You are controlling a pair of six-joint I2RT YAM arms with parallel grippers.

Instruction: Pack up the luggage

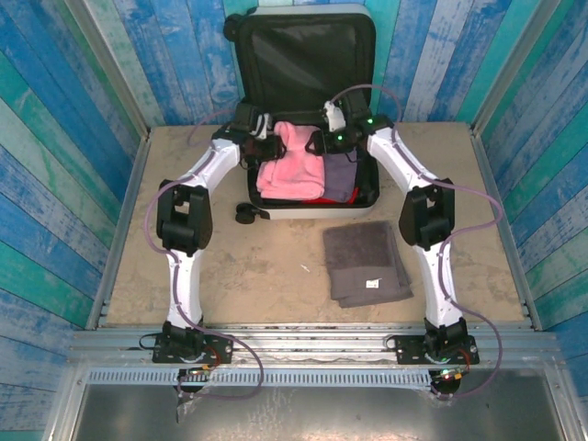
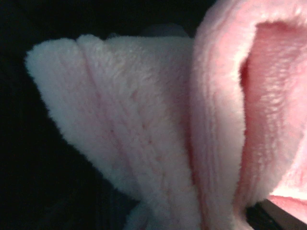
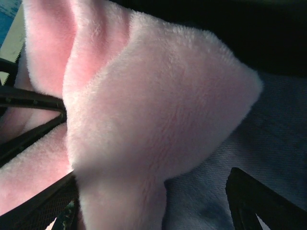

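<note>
Right, seeing the luggage [image 1: 294,60] open at the far end of the table [image 1: 230,285], lid upright, lower half holding a pink fleece [image 1: 289,175] on the left, touching a purple-grey garment [image 1: 342,175] on the right. Both arms reaching into it: left gripper [image 1: 266,147] at the fleece's back-left corner, right gripper [image 1: 322,144] at its back-right corner. Reading the right gripper as spread wide on its wrist view: fingers [image 3: 261,201] well apart, pinching nothing, with a fleece fold humped between them and one finger clear of it over the purple-grey cloth. Can't tell for the left gripper: too close to the fleece, no clear look at its fingers. Probably mid-placement of the fleece, with a grey towel [image 1: 366,262] out on the table, not yet packed. Main risk, as a guess: snagging pile on a fingertip on the way out and dragging the fold up or over the rim. Second: leaving the fleece humped at the back, then fouling the lid at closing. Worth lifting straight up and flattening before fetching the towel.
</note>
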